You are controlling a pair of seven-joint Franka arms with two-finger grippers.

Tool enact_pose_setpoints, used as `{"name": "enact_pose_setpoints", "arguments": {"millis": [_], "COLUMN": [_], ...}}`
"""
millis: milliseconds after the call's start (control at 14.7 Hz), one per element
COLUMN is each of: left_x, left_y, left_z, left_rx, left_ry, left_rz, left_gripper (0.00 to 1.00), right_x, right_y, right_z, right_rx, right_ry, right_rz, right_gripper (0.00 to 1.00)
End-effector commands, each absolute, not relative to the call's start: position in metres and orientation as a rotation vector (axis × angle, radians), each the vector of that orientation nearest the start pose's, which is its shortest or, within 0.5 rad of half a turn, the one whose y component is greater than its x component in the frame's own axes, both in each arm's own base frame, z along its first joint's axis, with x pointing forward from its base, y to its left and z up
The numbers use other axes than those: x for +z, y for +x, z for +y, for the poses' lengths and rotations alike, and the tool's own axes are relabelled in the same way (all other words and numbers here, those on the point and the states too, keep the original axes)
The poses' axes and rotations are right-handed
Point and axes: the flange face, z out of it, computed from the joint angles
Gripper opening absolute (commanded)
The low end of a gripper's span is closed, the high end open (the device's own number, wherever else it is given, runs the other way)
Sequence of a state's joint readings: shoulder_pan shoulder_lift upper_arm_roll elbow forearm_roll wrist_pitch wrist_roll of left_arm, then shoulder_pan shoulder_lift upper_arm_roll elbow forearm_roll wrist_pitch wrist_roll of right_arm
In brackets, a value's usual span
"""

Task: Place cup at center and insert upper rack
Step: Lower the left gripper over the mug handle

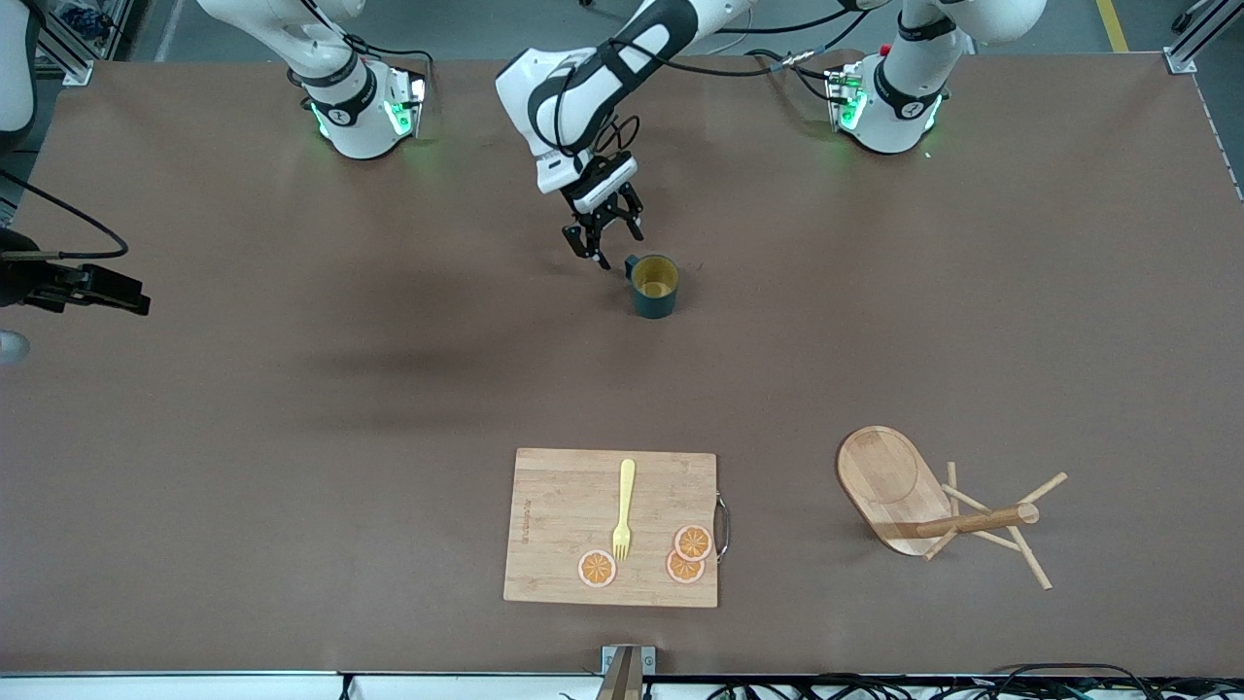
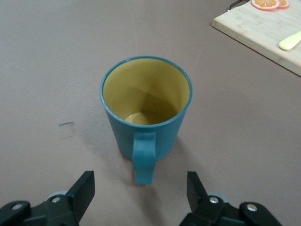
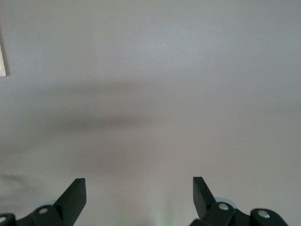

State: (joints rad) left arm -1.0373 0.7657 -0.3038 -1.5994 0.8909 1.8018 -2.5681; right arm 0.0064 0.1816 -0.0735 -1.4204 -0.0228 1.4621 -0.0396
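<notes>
Teal cup (image 1: 654, 286) stands upright on the brown counter (image 1: 292, 437), near the middle between my two bases, handle (image 2: 143, 161) pointing at my left gripper (image 1: 604, 237). Yellow inside, nothing in it.

My left gripper hangs low just beside the cup's handle, fingers (image 2: 81, 190) spread wide, holding nothing; the handle sits in line with the gap but isn't touched.

My right gripper (image 3: 139, 195) is also spread and holding nothing, over bare counter at the right arm's end; that arm waits.

Rack (image 1: 948, 506) lies tipped on its side at the left arm's end of the counter, much nearer the front camera than the cup and well apart from it. Its oval base (image 1: 889, 481) is up on edge, post (image 1: 977, 522) horizontal, pegs sticking out at angles.

Bamboo board (image 1: 564, 525) lies flat, nearer the camera than the cup, beside the rack toward the right arm's end. On it: a yellow fork (image 1: 624, 509) and three orange slices (image 1: 692, 542), two of them overlapping by the board's metal handle (image 1: 722, 525).
</notes>
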Motion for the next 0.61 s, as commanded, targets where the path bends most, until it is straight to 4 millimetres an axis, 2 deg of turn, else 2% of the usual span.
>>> {"name": "enact_pose_setpoints", "arguments": {"millis": [0, 204, 475, 543], "left_x": [0.173, 0.157, 0.146, 0.146], "left_y": [0.232, 0.234, 0.226, 0.229], "left_z": [-0.61, -0.607, -0.61, -0.609], "left_rx": [-1.09, -1.138, -1.174, -1.186], "left_ry": [-2.503, -2.484, -2.491, -2.485], "left_rz": [-1.088, -1.06, -1.011, -1.011], "left_gripper": [0.83, 0.76, 0.62, 0.59], "right_x": [0.587, 0.595, 0.606, 0.606], "right_y": [0.589, 0.577, 0.562, 0.559], "right_z": [-0.037, -0.034, -0.036, -0.036], "right_rx": [0.231, 0.211, 0.194, 0.192], "right_ry": [-3.147, -3.145, -3.145, -3.146], "right_rz": [0.063, 0.052, 0.054, 0.054], "right_gripper": [1.0, 1.0, 1.0, 1.0]}}
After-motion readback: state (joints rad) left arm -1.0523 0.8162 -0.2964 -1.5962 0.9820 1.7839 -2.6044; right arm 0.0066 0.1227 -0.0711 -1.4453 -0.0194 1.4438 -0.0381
